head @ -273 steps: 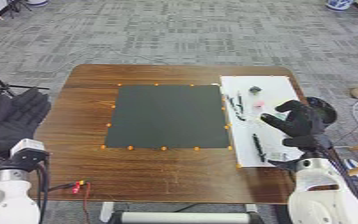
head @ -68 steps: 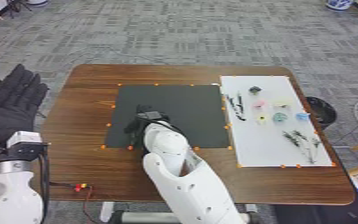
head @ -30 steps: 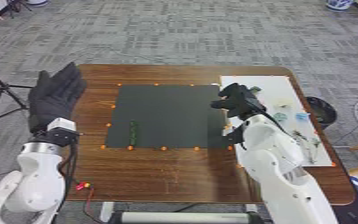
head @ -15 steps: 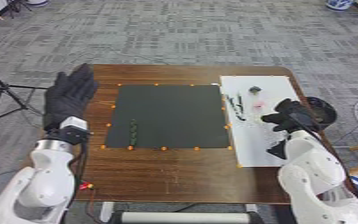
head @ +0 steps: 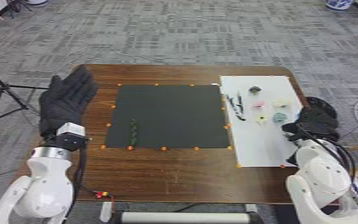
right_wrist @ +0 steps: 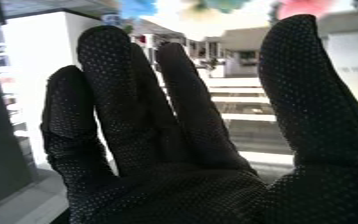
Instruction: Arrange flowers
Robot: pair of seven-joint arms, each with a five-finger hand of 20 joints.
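Well, nearest on the brown desk (head: 184, 175), a green stem (head: 133, 134) lies in the near left part of the dark mat (head: 168, 112), running roughly along its left side. A little farther, at the right, the right robot hand (head: 316, 121) is over the right edge of the white sheet (head: 260, 147), released and grasping nothing, its fingers extended and the thumb spread away from them. On the sheet, to the left of it, lie a yellow flower (head: 262, 119) and a teal flower (head: 279, 117); beyond them come a pink flower (head: 258, 104), a cream flower (head: 281, 103), some dark stems (head: 238, 108) along the left side and, farthest, a small dark piece (head: 254, 90). The left robot hand (head: 67, 99) is by the desk's left edge, also released and empty. The arranging looks to be in its early part, with one stem laid and another piece to be chosen. The next move probably calls for bringing the thumb and fingers down around one piece, pinching lightly, then carrying it left to the mat without brushing its neighbours.
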